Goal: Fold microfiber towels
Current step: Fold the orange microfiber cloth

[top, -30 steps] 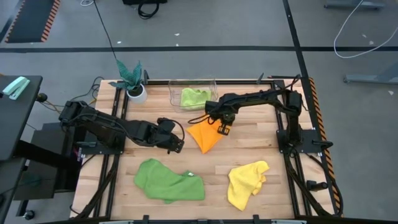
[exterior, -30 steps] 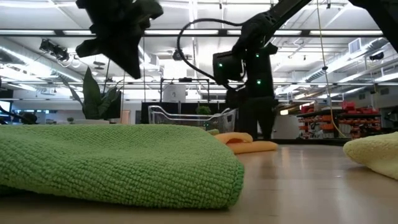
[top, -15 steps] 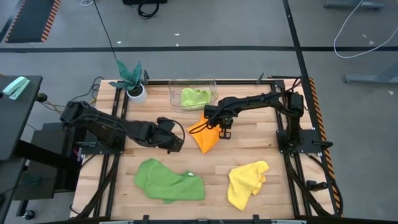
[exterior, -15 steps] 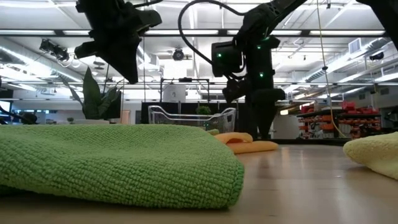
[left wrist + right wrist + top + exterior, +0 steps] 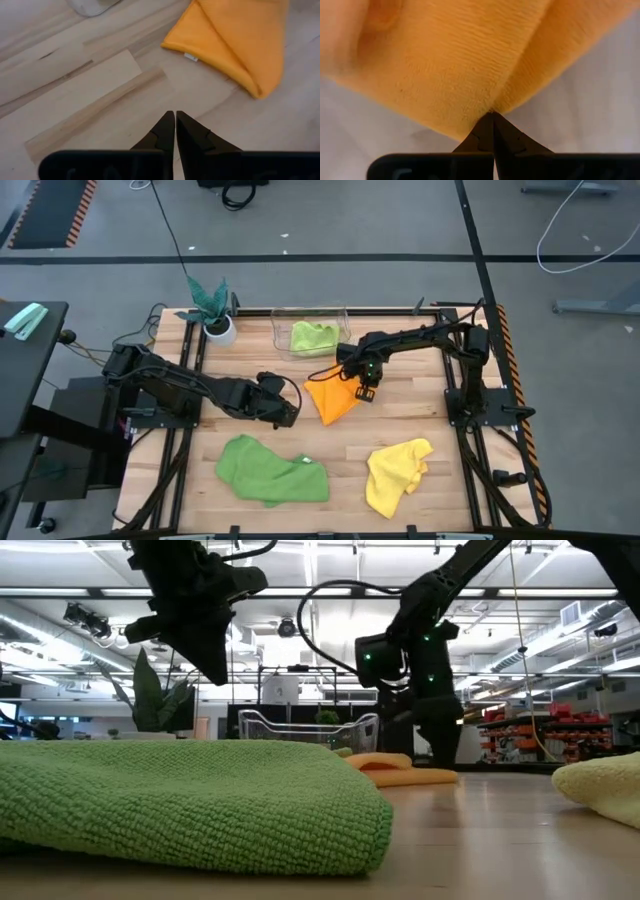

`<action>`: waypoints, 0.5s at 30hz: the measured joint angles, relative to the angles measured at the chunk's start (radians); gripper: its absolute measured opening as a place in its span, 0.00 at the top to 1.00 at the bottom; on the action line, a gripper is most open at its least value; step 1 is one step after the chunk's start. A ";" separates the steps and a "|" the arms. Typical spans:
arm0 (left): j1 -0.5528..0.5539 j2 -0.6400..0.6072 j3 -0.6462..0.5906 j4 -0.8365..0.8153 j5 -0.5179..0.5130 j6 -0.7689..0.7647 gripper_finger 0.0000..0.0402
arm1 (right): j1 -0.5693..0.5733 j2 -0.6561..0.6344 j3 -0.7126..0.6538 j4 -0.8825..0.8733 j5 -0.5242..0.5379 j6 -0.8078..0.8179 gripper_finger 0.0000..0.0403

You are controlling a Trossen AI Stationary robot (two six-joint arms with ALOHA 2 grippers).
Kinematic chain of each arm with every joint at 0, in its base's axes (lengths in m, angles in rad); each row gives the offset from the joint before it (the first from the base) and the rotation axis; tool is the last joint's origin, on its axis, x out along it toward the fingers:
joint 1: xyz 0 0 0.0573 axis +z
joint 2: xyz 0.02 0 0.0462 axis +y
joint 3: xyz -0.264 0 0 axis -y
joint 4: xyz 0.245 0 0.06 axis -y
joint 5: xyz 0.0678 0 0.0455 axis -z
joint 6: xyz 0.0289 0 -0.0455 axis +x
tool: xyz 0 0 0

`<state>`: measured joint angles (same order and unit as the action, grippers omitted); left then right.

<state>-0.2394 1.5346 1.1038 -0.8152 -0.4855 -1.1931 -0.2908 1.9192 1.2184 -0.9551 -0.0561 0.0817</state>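
Note:
The orange towel lies in a folded triangle on the middle of the table, with my right gripper shut on its right corner. My left gripper hangs shut above bare wood just left of that towel, holding nothing. The dark green towel lies crumpled at the near left. The yellow towel is bunched at the near right. The lime towel lies inside the clear bin. My right gripper pinches the orange towel's edge at the very tips of its two fingers, and creases run out from that spot. The fingers come from above, pointing down. The rest of the towel lies on the table.
A teal-leaved plant in a white pot stands at the far left corner. Bare wood lies between the orange towel and the two near towels. In the low view the dark green towel fills the foreground.
My right gripper, still shut on the orange towel, has barely moved. The towel now lies flatter.

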 joint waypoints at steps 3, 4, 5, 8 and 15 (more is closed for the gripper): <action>0.000 0.006 0.000 -0.002 0.001 0.005 0.97 | 0.046 -0.003 -0.017 -0.004 -0.022 0.055 1.00; 0.000 0.006 0.000 -0.004 0.001 0.006 0.97 | 0.066 -0.003 -0.017 -0.004 -0.027 0.074 1.00; 0.000 0.006 0.000 -0.003 0.001 0.008 0.98 | 0.088 -0.002 -0.016 -0.004 -0.036 0.095 1.00; 0.000 0.006 0.000 -0.010 0.001 0.008 0.98 | 0.161 -0.009 -0.015 0.029 -0.095 0.148 1.00; 0.001 0.006 0.000 -0.037 0.001 0.009 0.93 | 0.252 -0.024 -0.016 0.057 -0.129 0.206 1.00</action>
<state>-0.2381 1.5402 1.1038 -0.8517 -0.4847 -1.1839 -0.0391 1.8950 1.2022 -0.8984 -0.1854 0.2882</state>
